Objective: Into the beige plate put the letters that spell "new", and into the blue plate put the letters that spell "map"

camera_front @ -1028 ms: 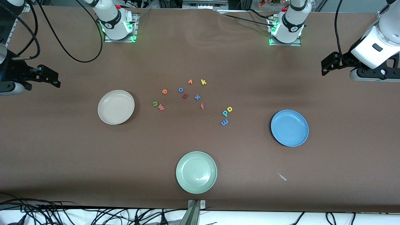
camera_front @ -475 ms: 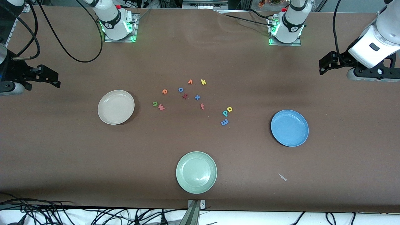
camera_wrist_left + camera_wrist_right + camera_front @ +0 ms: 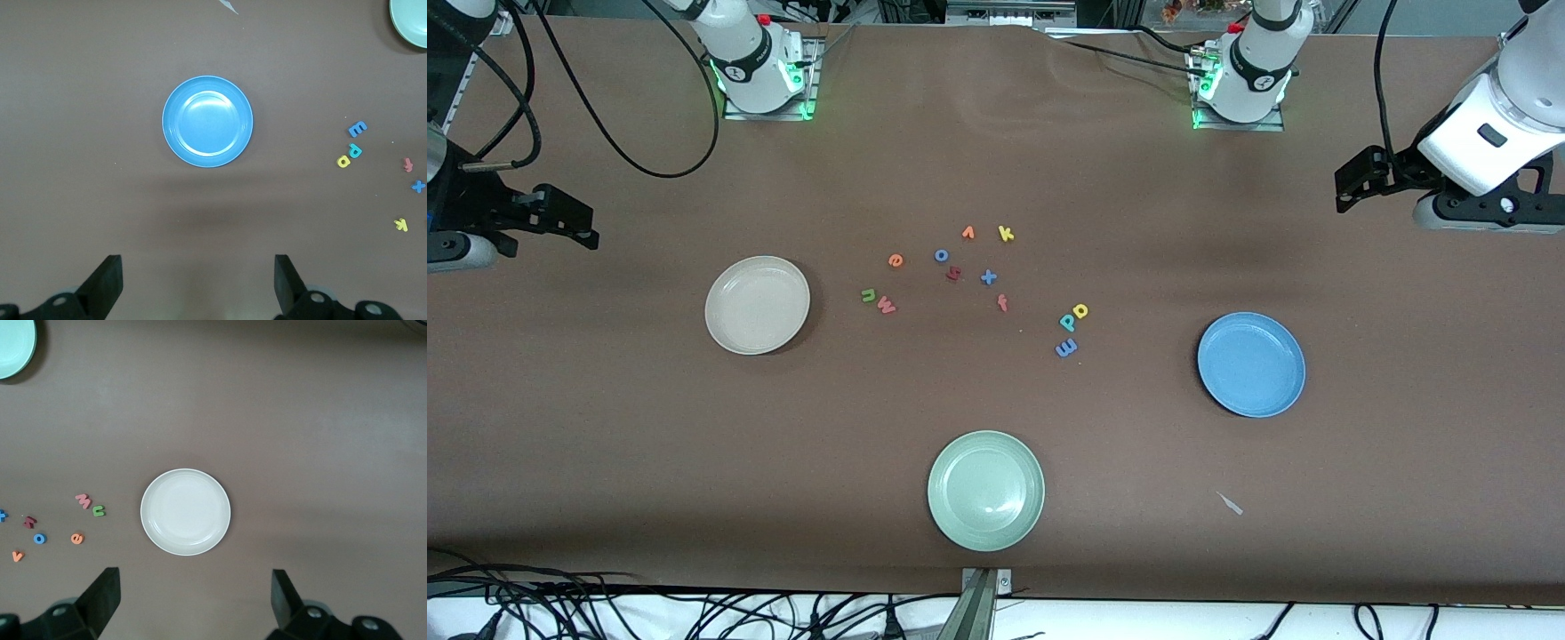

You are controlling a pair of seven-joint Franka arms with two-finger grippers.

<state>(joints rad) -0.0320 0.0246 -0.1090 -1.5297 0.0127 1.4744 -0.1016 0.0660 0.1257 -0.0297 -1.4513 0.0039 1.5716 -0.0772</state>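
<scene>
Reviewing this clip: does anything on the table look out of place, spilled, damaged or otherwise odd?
One thing: a small pale scrap lies on the brown table cover between the round sky-blue plate and the pale green plate, belonging to neither letters nor plates. All three plates are upright and hold nothing; the foam letters lie scattered flat.

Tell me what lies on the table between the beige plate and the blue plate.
Front view: between the beige plate and the blue plate lie only scattered foam letters, among them the green n, red w, teal p and periwinkle m.
</scene>
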